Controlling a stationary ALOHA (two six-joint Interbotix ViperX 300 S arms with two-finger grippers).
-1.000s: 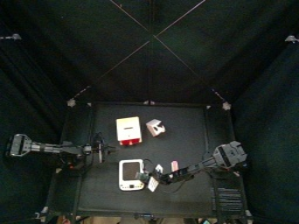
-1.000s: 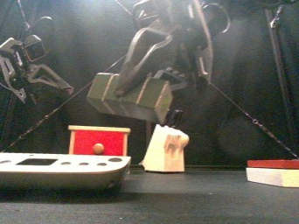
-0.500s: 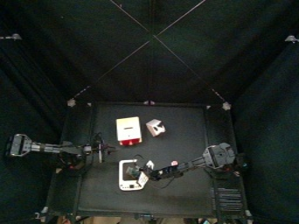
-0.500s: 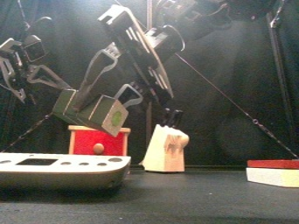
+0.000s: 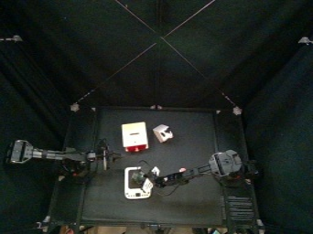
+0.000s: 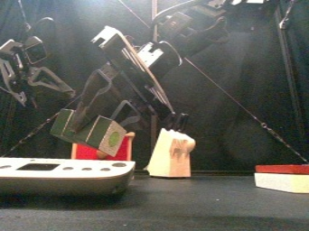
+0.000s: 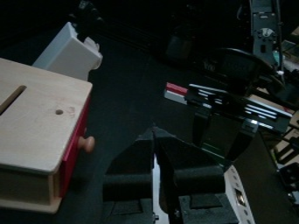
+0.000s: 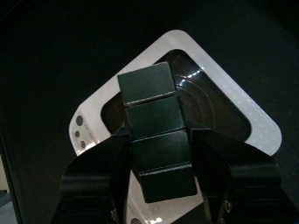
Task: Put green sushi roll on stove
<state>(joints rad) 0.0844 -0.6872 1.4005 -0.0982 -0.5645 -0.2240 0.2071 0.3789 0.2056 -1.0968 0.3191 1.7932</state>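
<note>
The right claw (image 8: 158,162) grasps the green sushi roll (image 8: 153,127) above the stove (image 8: 246,105); the front view alone shows the roll's green end. The left claw (image 7: 156,175) is clenched.

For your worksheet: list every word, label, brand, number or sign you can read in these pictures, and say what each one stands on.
None can be read.
The stove carries only plain grey patches, no lettering.
The green sushi roll, the red-and-white box and the small white-pink cube show no print.
The small marks on the right gripper are too blurred to read.
</note>
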